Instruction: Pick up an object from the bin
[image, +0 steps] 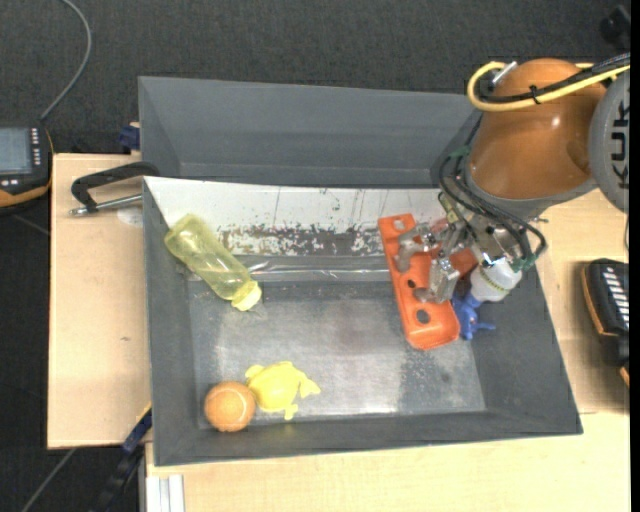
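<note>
orange plastic piece (405, 300), long and flat with holes in it, lies on the right side of the bin (300, 140), one end up against the back wall and the other pointing down toward the front. and the claw (440, 272) is right on top of it, low over its middle and right edge, with the wrist hardware covering part of the piece from view. apart or together? can't tell from here, the claw's tip is lost among cables and metal, and whether it touches the piece can't be made out either. tucked just beside the orange piece's lower end, on its right, one small blue toy (472, 318). well away to the left of the orange piece, near the back wall, one pale yellow see-through bottle (210, 262) lying on its side. down toward the front, far left of the orange piece, one orange ball (229, 407), and touching that ball on its right, one crumpled yellow thing (282, 386). count it up: one orange piece, one blue toy, one bottle, one ball, one yellow crumple, five things in all.
</note>
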